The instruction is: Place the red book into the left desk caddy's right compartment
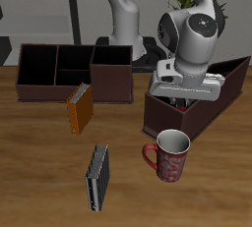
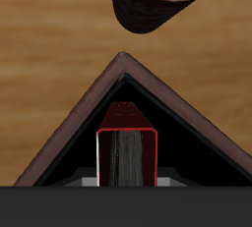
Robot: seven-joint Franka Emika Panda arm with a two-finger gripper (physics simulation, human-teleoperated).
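The red book (image 2: pixel 126 157) stands on edge between my gripper's (image 2: pixel 126 184) fingers, its dark-red cover framing the page edges. It hangs inside the compartment at the front end of the diagonal desk caddy (image 2: pixel 79 123), close to that section's corner. In the exterior view my gripper (image 1: pixel 181 98) is low over the diagonal caddy's (image 1: pixel 221 88) end nearest the table's front, and only a sliver of the book (image 1: pixel 180 102) shows under the hand. The compartment's floor is hidden in shadow.
A dark-red patterned mug (image 1: pixel 169 154) stands just in front of the diagonal caddy and also shows in the wrist view (image 2: pixel 157 0). An orange book (image 1: pixel 80 108) and a grey-black book (image 1: pixel 97 177) stand mid-table. The other caddy (image 1: pixel 59 69) sits square at the back.
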